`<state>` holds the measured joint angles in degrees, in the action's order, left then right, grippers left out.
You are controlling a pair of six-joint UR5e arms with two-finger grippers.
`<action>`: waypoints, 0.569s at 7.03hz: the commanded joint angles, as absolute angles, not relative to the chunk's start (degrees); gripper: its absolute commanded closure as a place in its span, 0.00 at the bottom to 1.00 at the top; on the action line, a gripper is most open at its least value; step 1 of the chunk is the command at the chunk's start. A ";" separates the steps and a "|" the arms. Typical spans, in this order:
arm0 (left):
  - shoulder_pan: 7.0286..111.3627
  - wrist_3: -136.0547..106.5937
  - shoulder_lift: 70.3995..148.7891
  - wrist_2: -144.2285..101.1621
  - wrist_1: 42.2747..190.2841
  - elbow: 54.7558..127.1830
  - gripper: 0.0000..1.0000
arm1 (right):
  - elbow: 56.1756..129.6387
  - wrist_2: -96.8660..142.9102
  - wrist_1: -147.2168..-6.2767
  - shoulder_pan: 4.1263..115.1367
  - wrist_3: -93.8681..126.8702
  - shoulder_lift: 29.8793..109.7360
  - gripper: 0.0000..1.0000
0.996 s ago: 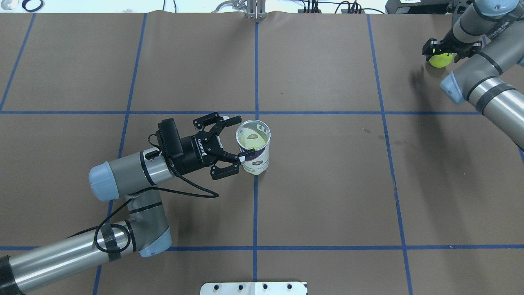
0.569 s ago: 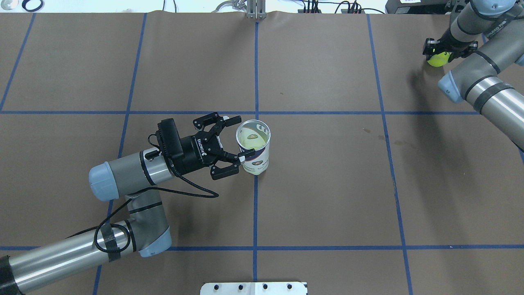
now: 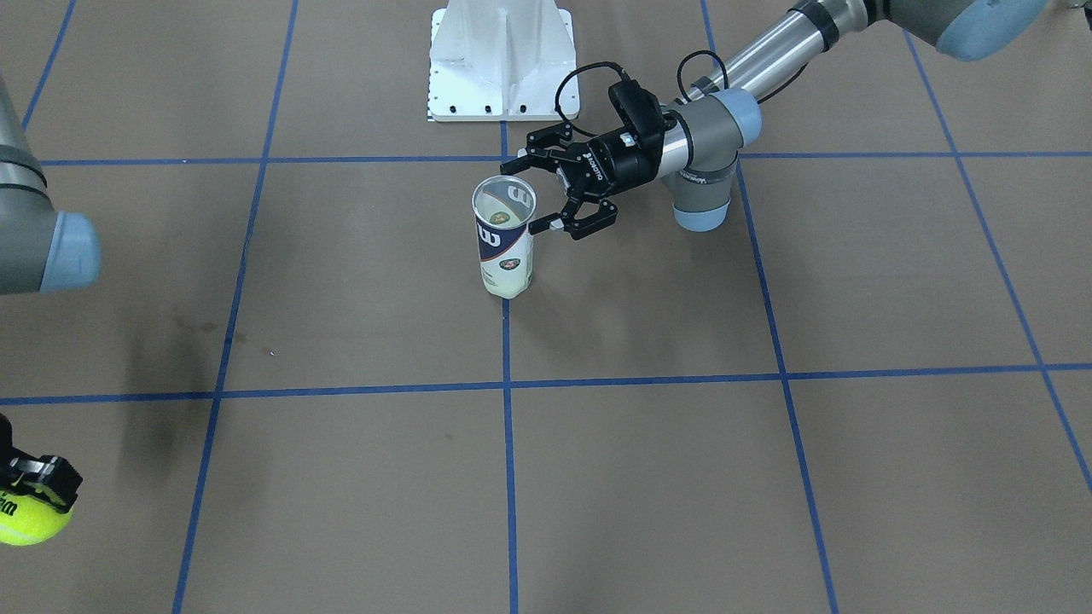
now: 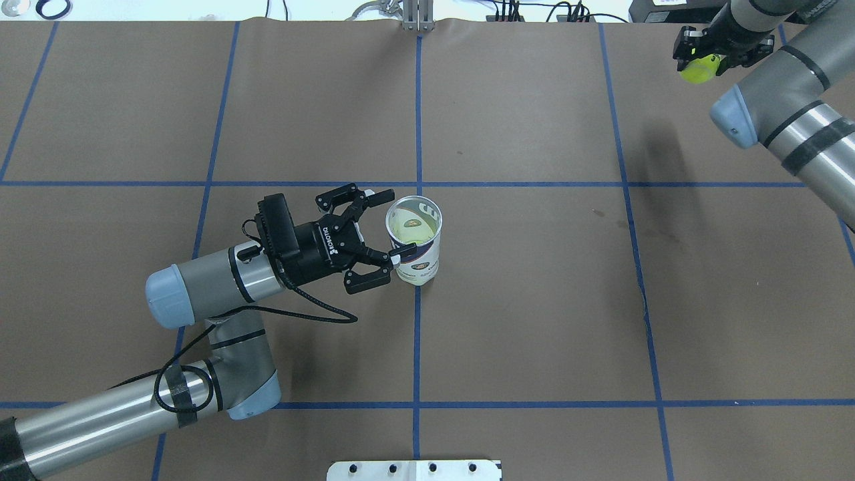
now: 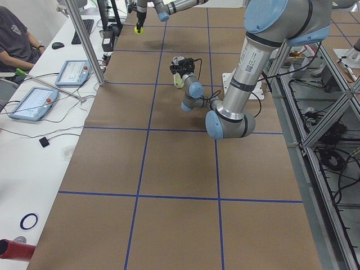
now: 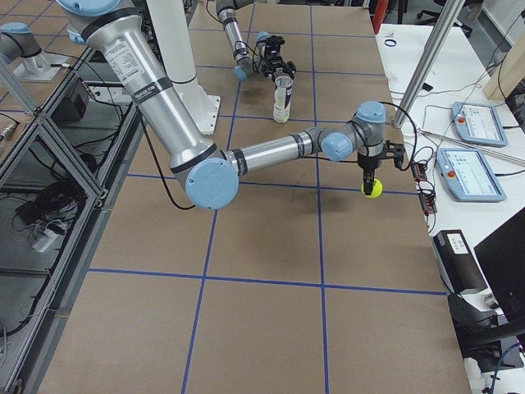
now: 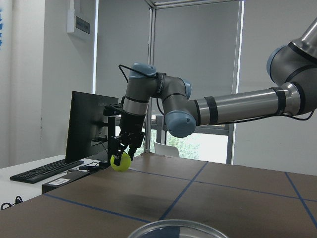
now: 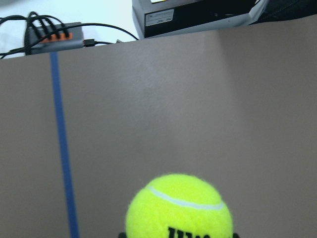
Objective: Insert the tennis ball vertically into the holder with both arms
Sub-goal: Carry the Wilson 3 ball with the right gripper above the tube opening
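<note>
Right gripper (image 7: 123, 151) pinches the tennis ball (image 8: 179, 210) over the table's far right corner, well apart from the holder (image 3: 503, 247), upright mid-table. Left gripper (image 4: 393, 224) has its jaws either side of it, clamped or not, I can't tell; if not, an off-centre drop could clip the rim and topple it!

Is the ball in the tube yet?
Not yet. Done: the right gripper holds the fuzzy yellow-green tennis ball in its jaws, off the brown table. In hand: the left gripper has its jaws either side of the upright clear plastic can; gripping or not, I can't tell. Left: carry the ball across and drop it in.
</note>
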<state>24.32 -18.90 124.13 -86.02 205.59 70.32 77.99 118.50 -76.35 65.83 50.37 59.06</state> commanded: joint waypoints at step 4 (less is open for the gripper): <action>23.73 -18.90 124.72 -84.46 204.87 70.05 0.02 | 110.28 123.13 -95.35 55.30 69.57 62.05 1.00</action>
<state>23.84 -18.90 124.68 -84.50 204.96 70.18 105.21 123.08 -92.13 57.88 65.38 62.34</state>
